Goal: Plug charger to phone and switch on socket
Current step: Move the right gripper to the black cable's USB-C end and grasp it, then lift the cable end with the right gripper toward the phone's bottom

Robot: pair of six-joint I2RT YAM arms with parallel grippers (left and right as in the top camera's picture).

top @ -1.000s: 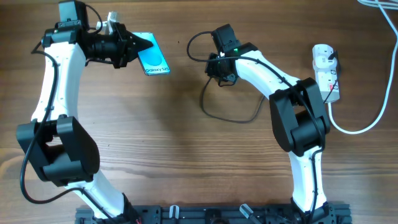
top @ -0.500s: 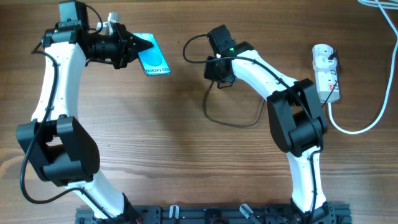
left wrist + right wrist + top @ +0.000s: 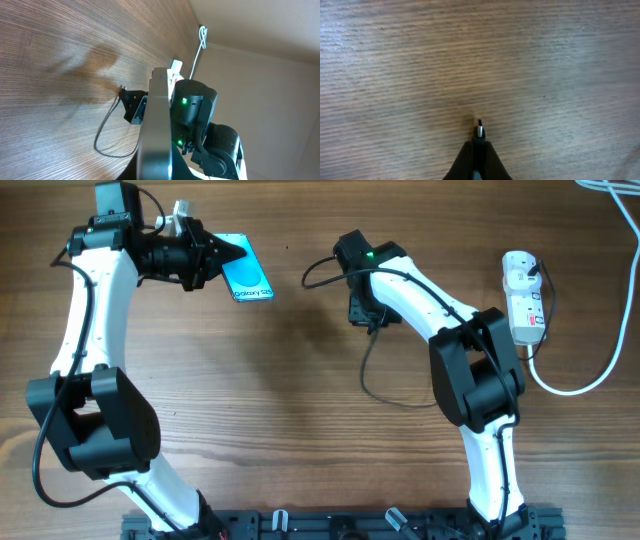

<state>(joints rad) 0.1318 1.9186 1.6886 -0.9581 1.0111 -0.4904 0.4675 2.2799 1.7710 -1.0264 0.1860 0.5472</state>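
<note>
**Count.** One charger (image 3: 364,370), a long thin black cable with a small metallic connector tip. One phone (image 3: 250,277), a small rectangular smartphone with a turquoise screen. One socket (image 3: 526,298), a white oblong power strip with a black plug in it. One thick white cord (image 3: 590,380). Two arms.

**Charger.** The right gripper (image 3: 479,142) has its jaws clenched on the connector end. The metallic tip pokes out just past the fingertips, close over the wood; contact cannot be told. Behind the jaws the cable trails in a loose curve across the table. A short loop of the arm's own cable stands out on the phone's side of the wrist.

**Phone.** The left gripper (image 3: 232,252) is grasping it by one long side, with the "Galaxy S25" end pointing away from the jaws. The left wrist view shows it edge-on between the jaws.

**Room.** Bare wood lies between the phone's free end and the right jaws. The socket sits well to the right of those jaws, past the right forearm, with the white cord curving just beyond it.

**Surface.** A brown wood-grain tabletop (image 3: 250,410). In the left wrist view a pale wall (image 3: 260,75) meets its far edge.
</note>
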